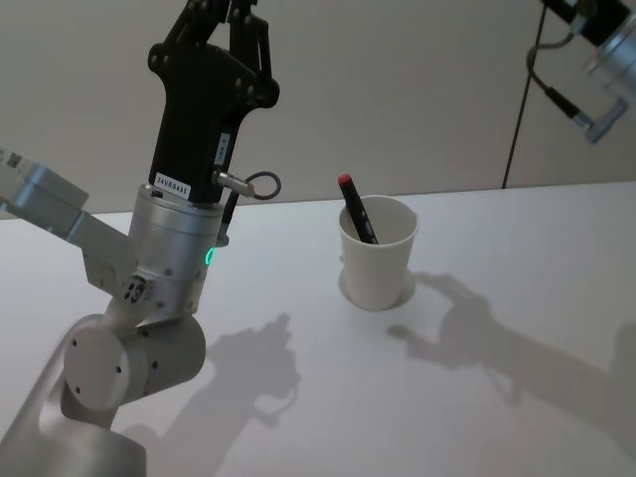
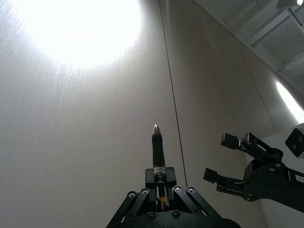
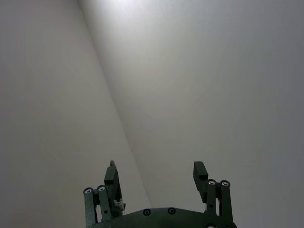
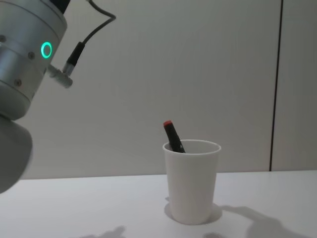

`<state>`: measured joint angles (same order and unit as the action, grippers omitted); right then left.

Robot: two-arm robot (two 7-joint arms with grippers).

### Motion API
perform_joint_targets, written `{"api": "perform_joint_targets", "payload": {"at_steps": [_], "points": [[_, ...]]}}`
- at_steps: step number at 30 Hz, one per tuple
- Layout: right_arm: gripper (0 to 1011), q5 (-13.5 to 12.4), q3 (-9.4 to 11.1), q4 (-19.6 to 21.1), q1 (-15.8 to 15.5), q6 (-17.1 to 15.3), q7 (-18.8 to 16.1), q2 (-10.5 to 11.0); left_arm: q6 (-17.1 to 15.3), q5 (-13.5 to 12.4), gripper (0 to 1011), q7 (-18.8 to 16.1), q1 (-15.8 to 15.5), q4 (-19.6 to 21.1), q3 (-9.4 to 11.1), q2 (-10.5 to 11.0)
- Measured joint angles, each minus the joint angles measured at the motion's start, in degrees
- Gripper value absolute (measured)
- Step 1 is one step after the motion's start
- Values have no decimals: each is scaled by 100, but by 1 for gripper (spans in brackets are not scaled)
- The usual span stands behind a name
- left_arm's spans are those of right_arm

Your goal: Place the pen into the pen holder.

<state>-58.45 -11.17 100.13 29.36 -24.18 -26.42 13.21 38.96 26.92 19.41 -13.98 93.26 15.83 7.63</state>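
Two pens are in play. One pen (image 2: 157, 149), dark with a silver tip, is pinched in the left gripper (image 2: 159, 181). The jaws are pressed onto the lower barrel, and the rest of the pen sticks straight out past them toward the pale wall (image 2: 95, 142).

The other, a red-capped pen (image 1: 356, 207), stands inside the cup (image 1: 376, 276). It leans toward 11 o'clock, with its red end above the rolled rim. The chest view shows the same lean.

The cup stands upright on the white table (image 1: 298, 298), near the table's far edge by the wall. In the head view it sits at about 3 o'clock from the left arm (image 1: 174, 248), well apart from it.

The left arm rises from the 7 o'clock corner toward 12 o'clock. A green ring light (image 1: 210, 257) glows on its silver wrist. Its black gripper body runs up to the top edge of the head view, high above the table and off to the side of the cup.

The right arm (image 1: 608, 55) hangs at about 1 o'clock in the head view, also high and well apart from the cup. The right gripper (image 3: 156, 172) has its fingers spread with nothing between them, and it faces bare wall. In the left wrist view it lies at about 4 o'clock from the held pen, jaws apart.

Shadows of both arms fall on the table around the cup.
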Motion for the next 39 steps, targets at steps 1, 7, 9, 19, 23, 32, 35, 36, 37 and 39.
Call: {"api": "perform_joint_targets", "payload": {"at_steps": [1, 7, 9, 19, 23, 32, 35, 36, 37, 39], "points": [[1002, -10, -8, 8, -1, 9, -49, 10, 0, 0, 126, 0, 0, 0, 0, 0], [1002, -22, -45, -2, 23, -6, -76, 27, 0, 0, 126, 0, 0, 0, 0, 0], [1001, -20, -55, -11, 38, -29, -45, 27, 1, 0, 125, 0, 0, 0, 0, 0], [1002, 153, -197, -230, 269, -308, -62, -35, 0, -1, 126, 0, 0, 0, 0, 0], [1001, 273, -293, -398, 437, -471, -238, -108, 0, -1, 126, -1, 0, -1, 0, 0], [1001, 318, -481, -671, 771, -751, -578, -294, -1, 0, 126, -1, 1, 0, 0, 0], [1001, 248, -509, -701, 845, -826, -631, -330, -1, 0, 126, -1, 0, 0, 0, 0], [1002, 234, -517, -708, 864, -843, -642, -337, -1, 0, 126, -1, 0, 0, 0, 0], [1002, 219, -524, -711, 879, -861, -656, -343, -1, 0, 126, -1, 0, 0, 0, 0], [1002, 197, -542, -720, 921, -892, -692, -353, -1, 0, 127, -1, 0, 0, 0, 0]]}}
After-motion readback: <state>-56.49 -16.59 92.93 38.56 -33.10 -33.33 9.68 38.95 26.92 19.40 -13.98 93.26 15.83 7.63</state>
